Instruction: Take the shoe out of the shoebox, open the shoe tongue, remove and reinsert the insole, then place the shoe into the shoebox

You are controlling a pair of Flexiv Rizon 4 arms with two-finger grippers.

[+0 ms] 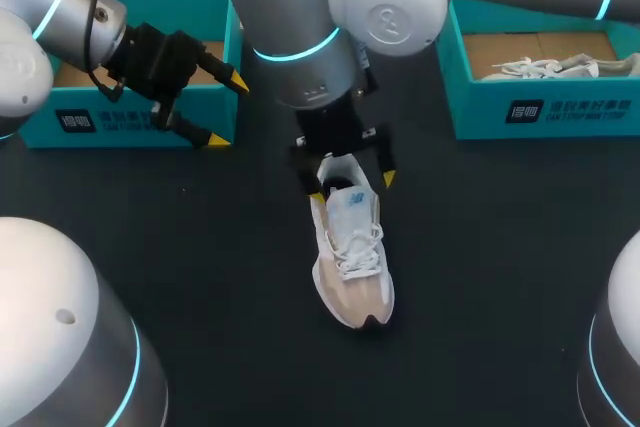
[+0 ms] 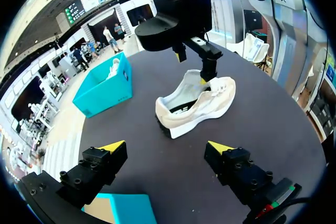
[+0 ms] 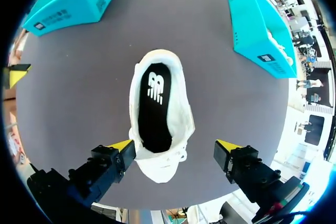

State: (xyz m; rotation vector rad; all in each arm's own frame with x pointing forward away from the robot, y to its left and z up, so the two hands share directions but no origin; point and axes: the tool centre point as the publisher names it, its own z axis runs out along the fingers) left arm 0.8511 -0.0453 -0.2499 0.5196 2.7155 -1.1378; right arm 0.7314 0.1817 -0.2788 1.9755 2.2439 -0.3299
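Right pincer (image 3: pixel 174 145) open, fingers straddling mouth of white-and-beige lace-up sneaker (image 1: pixel 352 257) on dark tabletop (image 1: pixel 200 277), black insole (image 3: pixel 155 114) seated inside; left pincer (image 2: pixel 167 146) open near teal cardboard shoebox (image 1: pixel 130 117). Likely tongue step: next, descend, pinch shoe tongue

a robotics lab: two robot arms (image 1: pixel 300 37) over a dark table (image 1: pixel 200 247) with shoeboxes (image 1: pixel 545 112).

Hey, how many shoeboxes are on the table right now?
2. The left shoebox stands at the table's back left, beside the left pincer. The right shoebox stands at the back right, with a white shoe inside. The arms could hide more.
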